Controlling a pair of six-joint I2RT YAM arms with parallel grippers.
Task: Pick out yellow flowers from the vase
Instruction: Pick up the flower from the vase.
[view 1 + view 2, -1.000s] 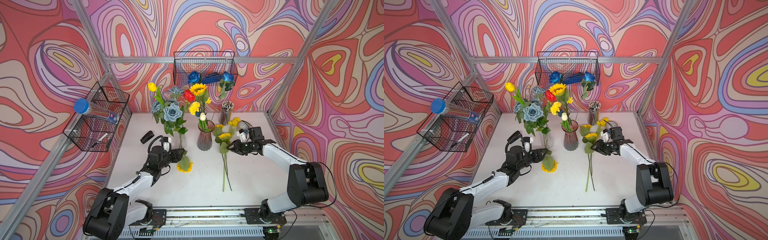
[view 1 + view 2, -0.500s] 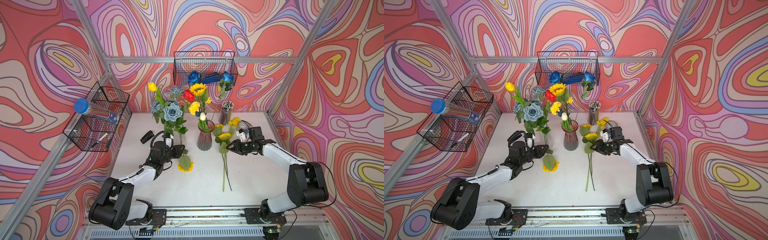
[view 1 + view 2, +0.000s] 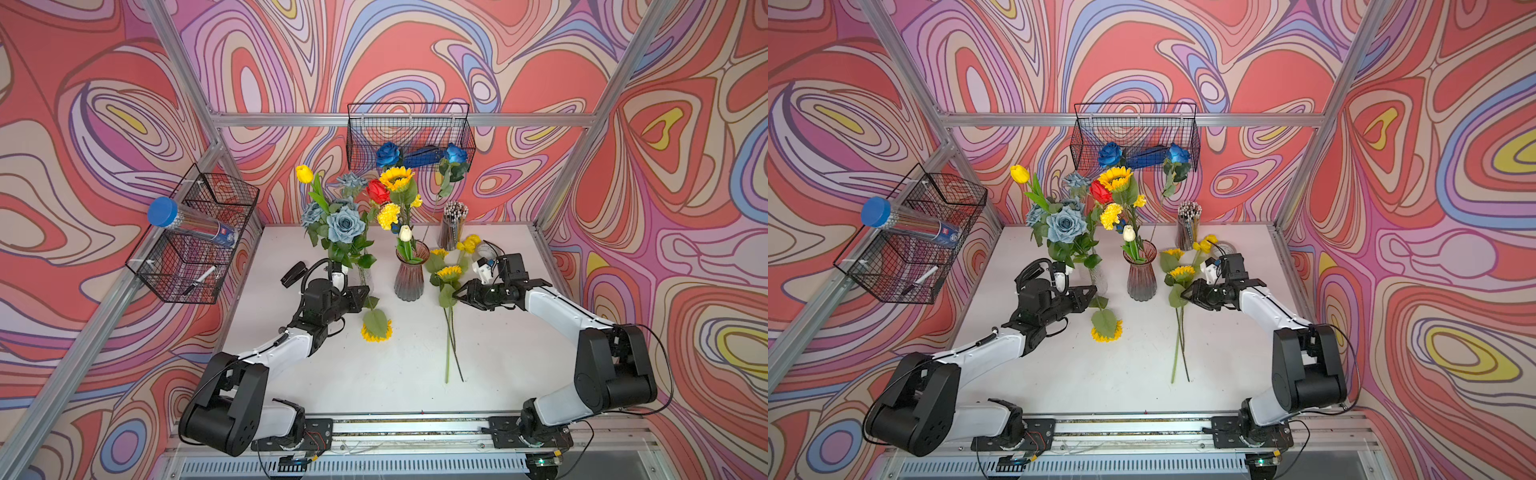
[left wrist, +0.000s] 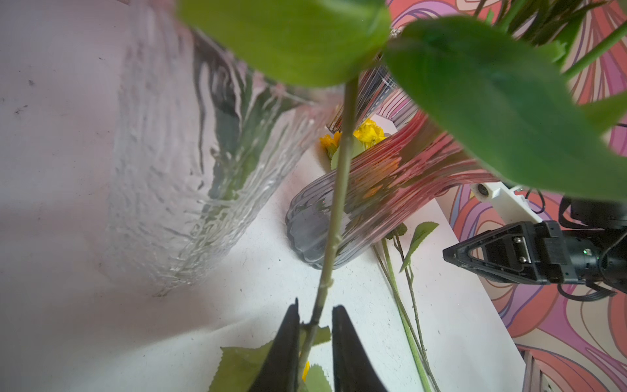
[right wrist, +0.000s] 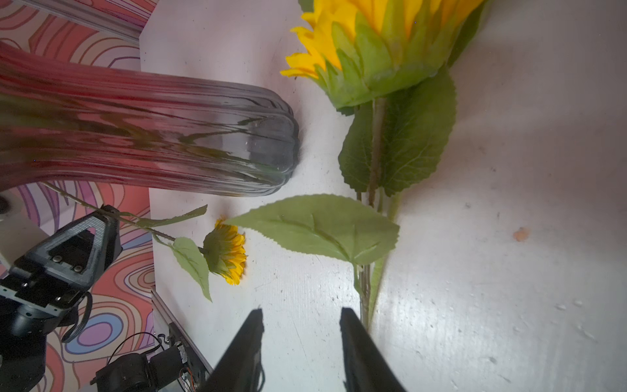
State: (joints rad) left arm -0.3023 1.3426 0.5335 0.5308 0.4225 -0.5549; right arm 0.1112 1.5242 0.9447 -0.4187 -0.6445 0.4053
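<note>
A ribbed pink vase [image 3: 409,278] holds a yellow sunflower [image 3: 397,178], a yellow carnation [image 3: 388,215], a red rose and a white tulip. Beside it a clear vase [image 3: 365,276] carries grey-blue roses and a yellow tulip [image 3: 304,173]. A drooping sunflower [image 3: 376,330] rests head-down on the table. My left gripper [image 4: 317,305] straddles its stem [image 4: 334,220]; the jaws are narrow, and a gap shows on one side. Several yellow flowers [image 3: 449,272] lie to the right of the pink vase. My right gripper [image 5: 300,315] is open and empty beside their stems [image 5: 364,292].
A pencil cup [image 3: 452,224] and a tape roll [image 3: 486,251] stand at the back right. A wire basket [image 3: 409,137] with blue roses hangs on the back wall. Another basket [image 3: 195,232] with a tube hangs on the left. A black object [image 3: 293,274] lies near the left arm.
My left gripper has moved in to the drooping sunflower's stem by the clear vase, and its jaws have narrowed around it. The right arm has not moved.
</note>
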